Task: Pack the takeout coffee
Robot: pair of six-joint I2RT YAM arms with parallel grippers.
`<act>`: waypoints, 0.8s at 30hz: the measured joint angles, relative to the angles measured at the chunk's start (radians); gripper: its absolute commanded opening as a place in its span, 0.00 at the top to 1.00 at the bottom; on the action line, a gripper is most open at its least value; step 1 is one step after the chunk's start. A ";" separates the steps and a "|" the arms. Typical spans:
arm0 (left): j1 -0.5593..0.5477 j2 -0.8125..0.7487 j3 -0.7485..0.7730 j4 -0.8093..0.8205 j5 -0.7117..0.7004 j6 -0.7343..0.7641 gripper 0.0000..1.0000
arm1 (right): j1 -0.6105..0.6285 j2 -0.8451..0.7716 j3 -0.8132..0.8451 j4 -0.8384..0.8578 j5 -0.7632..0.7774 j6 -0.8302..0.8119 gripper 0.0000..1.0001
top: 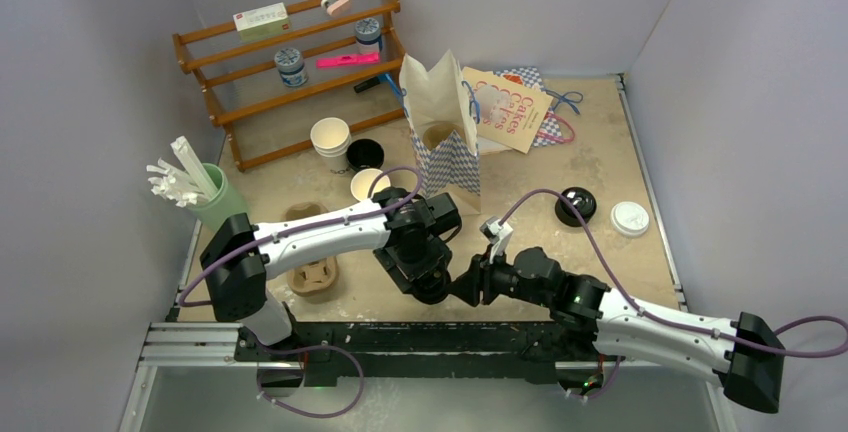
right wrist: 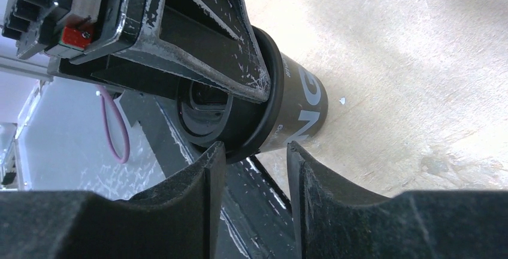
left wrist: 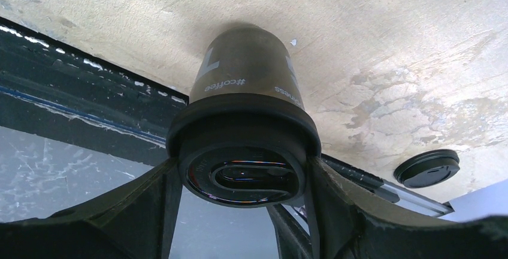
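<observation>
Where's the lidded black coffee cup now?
Top view, bottom centre: the cup stands at the table's near edge between the jaws of the left gripper, right gripper alongside.

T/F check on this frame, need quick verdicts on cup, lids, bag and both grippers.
1. The takeout coffee has its sip lid on. True.
2. The takeout coffee is inside the paper bag. False: it stands on the table near the arms' bases; the bag stands open farther back.
3. The left gripper holds the cup at the lid rim, a finger on each side. True.
4. The right gripper is clamped on the white lid. False: that lid lies loose on the table; the right gripper is beside the cup, jaws apart.
5. A spare black lid lies on the table. True.
</observation>
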 measured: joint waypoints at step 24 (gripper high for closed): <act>-0.001 -0.008 -0.029 0.027 -0.001 0.002 0.82 | -0.001 0.048 0.002 0.022 -0.053 0.118 0.78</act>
